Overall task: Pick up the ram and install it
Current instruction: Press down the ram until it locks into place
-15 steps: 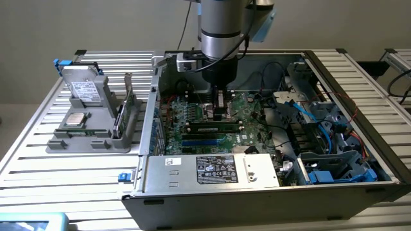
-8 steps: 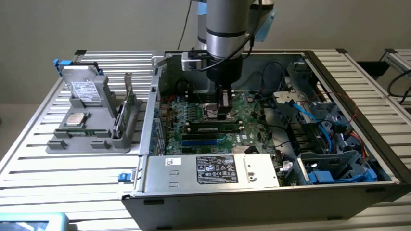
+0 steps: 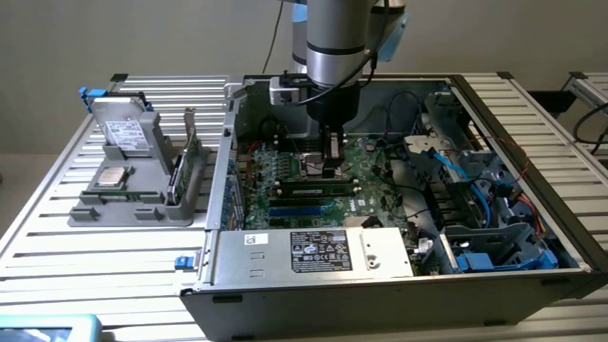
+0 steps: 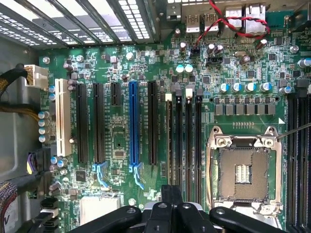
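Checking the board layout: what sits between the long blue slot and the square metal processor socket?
Wrist view: one long black slot and several narrow black memory slots.

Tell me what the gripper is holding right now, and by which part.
Nothing, as far as shows: the gripper is shut just above the ram, which lies seated on the motherboard.
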Available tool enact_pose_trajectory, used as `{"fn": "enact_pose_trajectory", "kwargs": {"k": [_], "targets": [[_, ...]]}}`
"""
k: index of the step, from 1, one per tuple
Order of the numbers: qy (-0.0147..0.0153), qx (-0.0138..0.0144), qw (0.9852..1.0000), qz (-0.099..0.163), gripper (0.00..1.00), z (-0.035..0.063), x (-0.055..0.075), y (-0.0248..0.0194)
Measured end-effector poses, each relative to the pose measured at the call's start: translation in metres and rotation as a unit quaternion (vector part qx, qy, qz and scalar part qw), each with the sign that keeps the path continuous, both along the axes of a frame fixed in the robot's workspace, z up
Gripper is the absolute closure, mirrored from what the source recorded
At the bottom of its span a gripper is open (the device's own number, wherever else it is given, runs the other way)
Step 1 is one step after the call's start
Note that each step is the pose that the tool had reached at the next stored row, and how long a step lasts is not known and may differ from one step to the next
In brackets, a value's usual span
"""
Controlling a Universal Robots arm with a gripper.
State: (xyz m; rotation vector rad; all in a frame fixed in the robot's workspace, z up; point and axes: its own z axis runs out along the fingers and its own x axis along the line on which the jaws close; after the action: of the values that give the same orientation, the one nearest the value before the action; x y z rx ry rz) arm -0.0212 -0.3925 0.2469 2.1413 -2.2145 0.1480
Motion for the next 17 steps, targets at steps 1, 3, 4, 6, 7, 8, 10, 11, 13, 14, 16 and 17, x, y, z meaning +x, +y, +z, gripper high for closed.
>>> {"fn": "enact_pose_trajectory", "kwargs": {"k": [1, 3, 4, 6, 7, 8, 10, 11, 13, 14, 16, 17], "targets": [[0.0000, 0.0000, 1.0000, -0.005, 0.89, 0.0000, 0.0000, 0.0000], [0.0000, 0.0000, 0.9998, -0.018, 0.89, 0.0000, 0.0000, 0.0000], [0.0000, 0.0000, 0.9997, -0.025, 0.89, 0.0000, 0.0000, 0.0000], [0.0000, 0.0000, 0.9992, -0.039, 0.89, 0.0000, 0.0000, 0.0000], [0.0000, 0.0000, 0.9989, -0.046, 0.89, 0.0000, 0.0000, 0.0000], [0.0000, 0.0000, 0.9986, -0.052, 0.89, 0.0000, 0.0000, 0.0000], [0.0000, 0.0003, 0.9979, -0.065, 0.89, 0.0000, 0.0000, 0.0000], [0.0000, 0.0004, 0.9974, -0.071, 0.89, 0.0000, 0.0000, 0.0000], [0.0000, 0.0008, 0.9964, -0.084, 0.89, 0.0000, 0.0000, 0.0000], [0.0000, 0.0009, 0.9959, -0.091, 0.89, 0.0000, 0.0000, 0.0000], [-0.0002, 0.0010, 0.9946, -0.104, 0.89, 0.0000, 0.0000, 0.0000], [-0.0003, 0.0010, 0.9939, -0.110, 0.89, 0.0000, 0.0000, 0.0000]]}}
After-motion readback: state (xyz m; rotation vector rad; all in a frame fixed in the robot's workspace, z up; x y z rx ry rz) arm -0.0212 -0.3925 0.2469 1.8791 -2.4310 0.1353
